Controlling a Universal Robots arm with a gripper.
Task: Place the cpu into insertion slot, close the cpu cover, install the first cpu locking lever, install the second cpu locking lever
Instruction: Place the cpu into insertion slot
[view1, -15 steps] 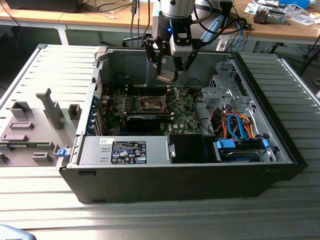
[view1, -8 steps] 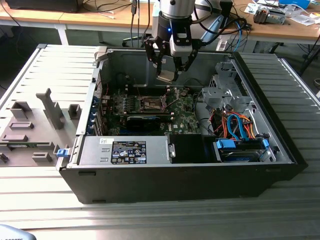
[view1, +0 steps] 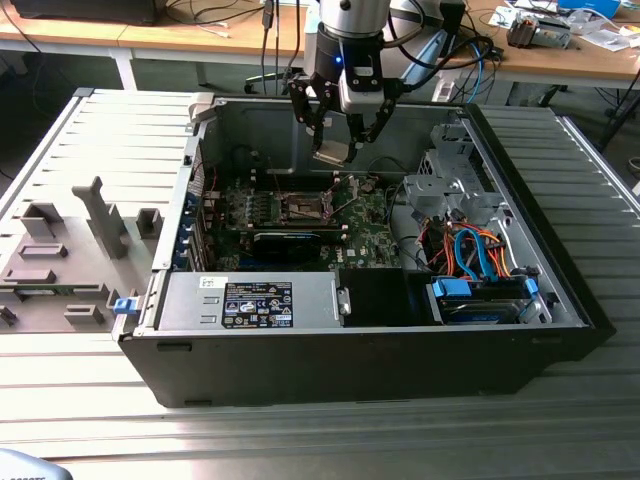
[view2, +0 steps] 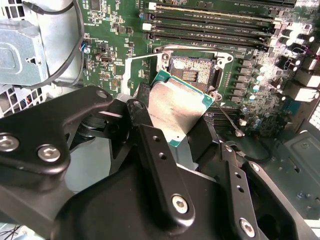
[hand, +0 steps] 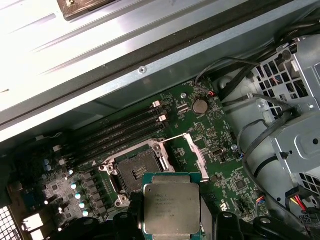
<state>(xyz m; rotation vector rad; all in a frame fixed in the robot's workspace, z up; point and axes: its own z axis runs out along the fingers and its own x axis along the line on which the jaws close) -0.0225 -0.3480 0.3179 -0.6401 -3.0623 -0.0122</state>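
1 silver, green-edged square cpu

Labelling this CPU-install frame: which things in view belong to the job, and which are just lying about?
Job:
- end effector, shut on the cpu
- insertion slot, empty
- cpu cover, standing open

Lying about:
- grey labelled box
- long black card
- blue and orange cables
- grey moulded fixtures outside the case
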